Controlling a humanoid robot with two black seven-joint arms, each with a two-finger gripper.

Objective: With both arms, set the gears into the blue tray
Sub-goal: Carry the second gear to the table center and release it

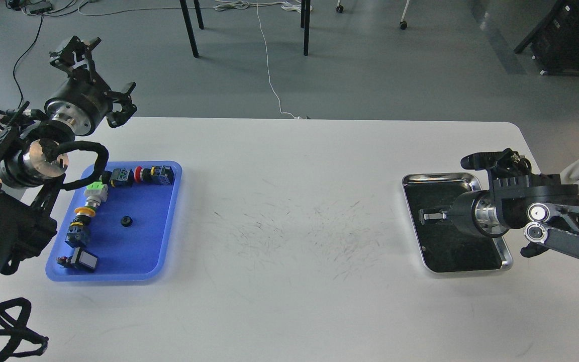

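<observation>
Blue plastic is catching my eye at the left of the white desk (289,211): the blue tray (154,246) is lying there, and one gear (126,221) is sitting on its floor near the middle, apart from everything else. Push-button switches (141,175) are lining the tray's far edge and left side, some touching each other. My left end effector (99,75) is hanging raised past the desk's far left corner, beyond the tray, its claws spreading wide and holding nothing. At the right, the steel tray (458,177) is resting with its dark inside showing. My right end effector (432,216) is reaching in over that tray, pointing left; from here it is seen from the side, and I cannot tell whether its fingers are parted or gripping anything. Faint dark scuff marks are scattering across the desk between the two trays.
</observation>
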